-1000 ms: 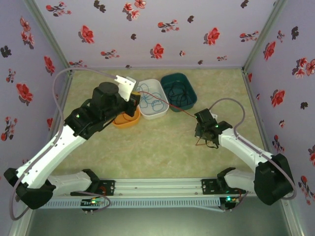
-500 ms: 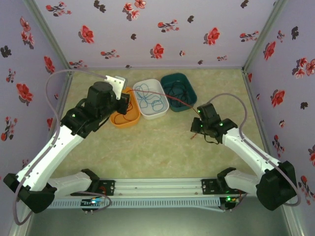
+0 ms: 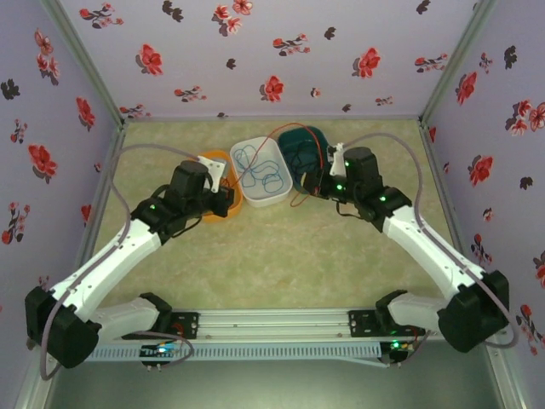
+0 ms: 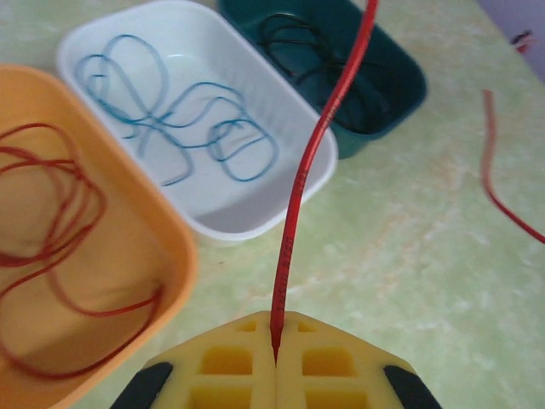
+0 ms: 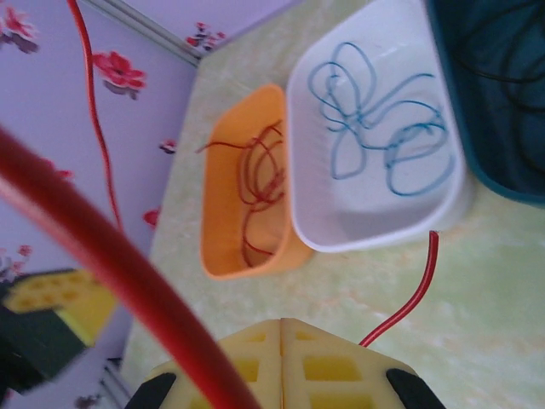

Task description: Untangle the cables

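The red cable [image 4: 300,192] (hair-thin, limp, light) is pinched in the left tool [image 4: 275,342], arched past the white tray [image 4: 230,217]; the right tool [image 5: 281,331] is clenched, its hold unclear. A grip near a free end is advised.

Trays near twelve o'clock, three: orange tray [image 4: 183,247], white tray [image 4: 247,213], teal tray [image 4: 400,94]. Grippers, two: left gripper [image 4: 275,336], right gripper [image 5: 281,328]. Cables, apparently four: slack red cable [image 4: 294,221], coiled red cable [image 4: 85,200], blue cable [image 4: 183,119], dark cable [image 4: 315,51].

green table [image 3: 281,256]; orange tray [image 4: 183,247], white tray [image 4: 255,213], teal tray [image 4: 400,94] side by side
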Motion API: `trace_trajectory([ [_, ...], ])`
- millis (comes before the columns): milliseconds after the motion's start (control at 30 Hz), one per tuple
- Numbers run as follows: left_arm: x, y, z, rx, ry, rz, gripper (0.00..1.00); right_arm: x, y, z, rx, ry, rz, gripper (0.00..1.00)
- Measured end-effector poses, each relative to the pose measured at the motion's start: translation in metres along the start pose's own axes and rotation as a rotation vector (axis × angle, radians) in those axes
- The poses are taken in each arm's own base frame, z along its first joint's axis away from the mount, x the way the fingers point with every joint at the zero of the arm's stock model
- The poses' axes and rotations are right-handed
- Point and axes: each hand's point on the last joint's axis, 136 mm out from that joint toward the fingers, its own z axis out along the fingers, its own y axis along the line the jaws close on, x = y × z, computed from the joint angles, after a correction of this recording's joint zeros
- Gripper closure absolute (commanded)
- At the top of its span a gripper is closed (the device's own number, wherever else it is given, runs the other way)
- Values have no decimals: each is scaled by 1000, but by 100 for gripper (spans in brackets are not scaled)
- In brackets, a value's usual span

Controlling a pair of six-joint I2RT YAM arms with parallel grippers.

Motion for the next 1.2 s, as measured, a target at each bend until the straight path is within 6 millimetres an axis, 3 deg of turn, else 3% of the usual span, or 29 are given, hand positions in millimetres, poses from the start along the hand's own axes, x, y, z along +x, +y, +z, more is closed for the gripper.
trace_trajectory([
  [167, 1, -36, 12, 138, -35, 51, 100, -8, 14, 30, -68, 11, 57, 100],
  [267, 1, -59, 15, 209, -63, 107, 93, -5, 26, 47, -97, 40, 63, 100],
  [400, -2, -74, 18, 245, -98, 173, 90, -3, 36, 64, -136, 63, 78, 100],
  [700, 0, -67, 29, 175, -113, 337, 73, -2, 51, 72, -199, 80, 121, 100],
  [833, 3, -66, 33, 155, -110, 396, 71, -1, 59, 74, -228, 88, 127, 100],
  [967, 3, -53, 40, 79, -103, 407, 71, 2, 64, 80, -243, 108, 136, 100],
  [1033, 2, -45, 43, 29, -99, 405, 73, 5, 66, 83, -252, 119, 136, 100],
  [1133, 2, -34, 45, -33, -95, 405, 96, 8, 70, 86, -266, 135, 144, 100],
  [1200, 1, -28, 45, -69, -97, 411, 100, 9, 72, 87, -275, 140, 145, 99],
])
